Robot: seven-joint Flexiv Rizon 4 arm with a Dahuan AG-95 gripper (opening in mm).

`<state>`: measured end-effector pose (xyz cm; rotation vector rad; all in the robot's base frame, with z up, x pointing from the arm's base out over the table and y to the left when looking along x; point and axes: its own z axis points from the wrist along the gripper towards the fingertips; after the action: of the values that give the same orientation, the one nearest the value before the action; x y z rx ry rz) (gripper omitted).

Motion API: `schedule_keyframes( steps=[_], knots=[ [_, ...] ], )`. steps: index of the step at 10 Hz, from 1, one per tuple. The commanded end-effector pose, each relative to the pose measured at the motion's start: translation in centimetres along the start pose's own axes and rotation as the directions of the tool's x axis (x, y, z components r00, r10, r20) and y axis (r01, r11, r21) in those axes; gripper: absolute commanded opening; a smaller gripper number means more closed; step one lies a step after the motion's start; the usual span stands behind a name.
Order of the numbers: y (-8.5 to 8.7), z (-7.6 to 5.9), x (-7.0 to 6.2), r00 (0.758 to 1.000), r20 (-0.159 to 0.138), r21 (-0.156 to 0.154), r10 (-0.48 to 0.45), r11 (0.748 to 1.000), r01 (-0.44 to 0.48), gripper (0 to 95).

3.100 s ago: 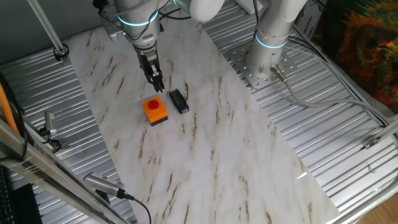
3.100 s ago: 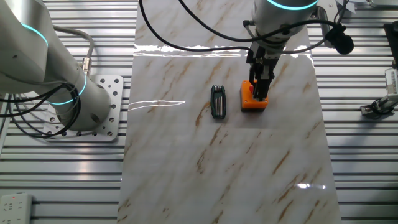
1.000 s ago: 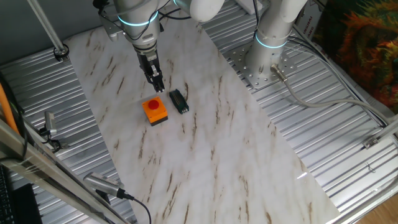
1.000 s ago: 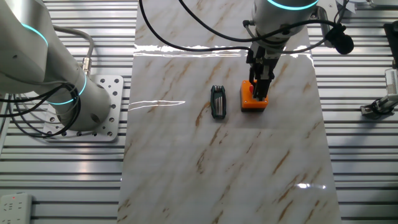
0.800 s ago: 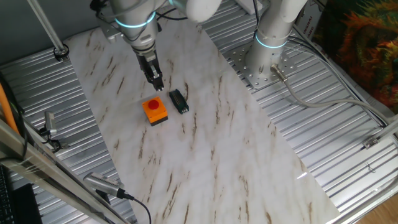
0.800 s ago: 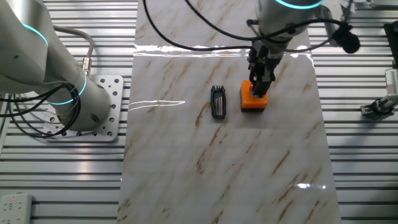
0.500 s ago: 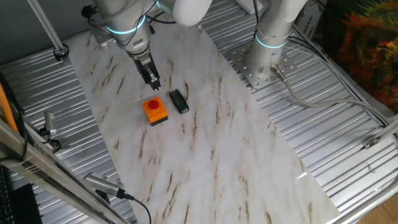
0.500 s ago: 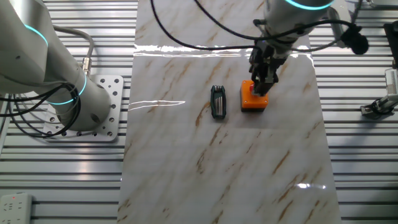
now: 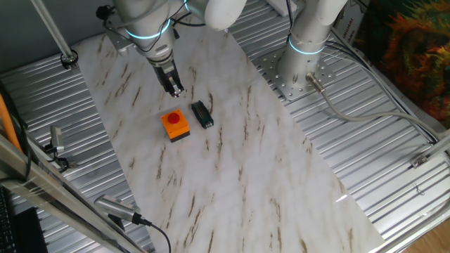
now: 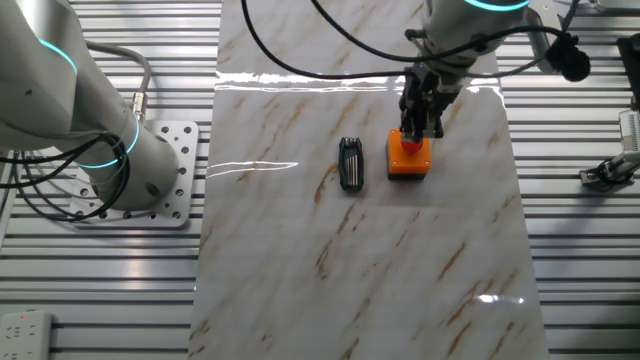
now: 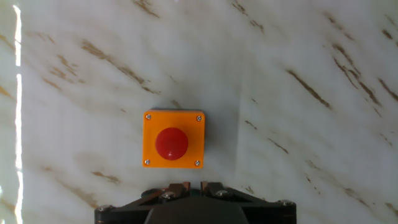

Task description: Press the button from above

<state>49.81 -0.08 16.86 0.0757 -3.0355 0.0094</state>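
On the white marble-patterned tabletop (image 9: 232, 176) sits the small round red push-button on its square orange box base (image 9: 175, 124), roughly midway along the sheet's length and nearer its long edge on the side away from the second arm's base. The red cap faces straight up; the base is square, so it has no long axis, and in the hand view its sides run nearly parallel to the picture's edges (image 11: 173, 139). Just beside it, apart from it, a small dark green folding hex key set lies flat, its long axis roughly parallel to one side of the orange base (image 10: 409, 156).

The two-finger gripper (image 9: 175, 91) hangs above the table and clear of the button, holding nothing and touching nothing. In the hand view only its dark body and metal parts show at the bottom edge (image 11: 193, 188); the fingertips are nearly together.

The silver arm (image 9: 144, 21) comes down from the far end of the tabletop, its wrist pointing the fingers downward with a slight tilt. A second silver arm's base (image 9: 309, 42) stands off the marble sheet's opposite long edge.
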Motion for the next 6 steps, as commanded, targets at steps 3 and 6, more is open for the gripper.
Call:
schedule_keyframes(
  steps=[3,6],
  knots=[
    [0.2,0.5,-0.5,1.0,-0.011,0.002,0.009,1.0,-0.009,0.0],
    [1.2,1.7,-1.3,0.999,0.032,0.002,0.038,0.999,-0.038,0.0]
  ],
)
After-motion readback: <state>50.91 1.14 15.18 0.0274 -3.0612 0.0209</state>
